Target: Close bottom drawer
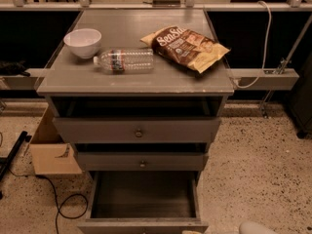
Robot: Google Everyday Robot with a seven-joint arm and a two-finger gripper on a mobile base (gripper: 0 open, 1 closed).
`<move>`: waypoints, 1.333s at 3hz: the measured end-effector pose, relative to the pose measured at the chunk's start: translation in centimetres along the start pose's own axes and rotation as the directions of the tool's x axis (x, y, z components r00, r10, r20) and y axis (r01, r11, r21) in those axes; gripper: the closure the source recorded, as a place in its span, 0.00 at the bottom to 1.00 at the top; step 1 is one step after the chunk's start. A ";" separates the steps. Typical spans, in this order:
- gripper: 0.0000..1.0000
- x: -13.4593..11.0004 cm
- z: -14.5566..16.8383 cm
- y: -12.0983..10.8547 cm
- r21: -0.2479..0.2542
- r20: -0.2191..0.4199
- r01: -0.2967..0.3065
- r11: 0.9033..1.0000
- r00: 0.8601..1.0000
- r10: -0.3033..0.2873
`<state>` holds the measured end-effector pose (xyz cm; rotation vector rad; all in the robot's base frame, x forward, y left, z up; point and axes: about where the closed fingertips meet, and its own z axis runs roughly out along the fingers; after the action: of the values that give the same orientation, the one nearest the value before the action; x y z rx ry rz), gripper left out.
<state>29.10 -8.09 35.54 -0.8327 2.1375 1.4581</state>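
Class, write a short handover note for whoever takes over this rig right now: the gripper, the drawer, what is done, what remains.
Gripper: not in view. Only a pale rounded part, probably the robot's, shows at the bottom edge, right of the cabinet.
Bottom drawer: pulled far out, its front at the bottom edge of the picture.
Done: nothing to see; the drawer is not yet pushed.
Left: bring the gripper to the drawer's front panel and push it fully in.
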 end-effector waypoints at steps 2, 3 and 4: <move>0.00 0.2 -0.6 0.8 0.006 0.108 0.148 0.989 0.983 -0.148; 0.00 0.2 -0.6 0.8 0.006 0.108 0.148 0.989 0.983 -0.148; 0.00 0.2 -0.6 0.4 0.021 0.085 0.071 0.997 0.994 -0.073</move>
<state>28.68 -8.59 35.90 -0.8167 2.0334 1.4110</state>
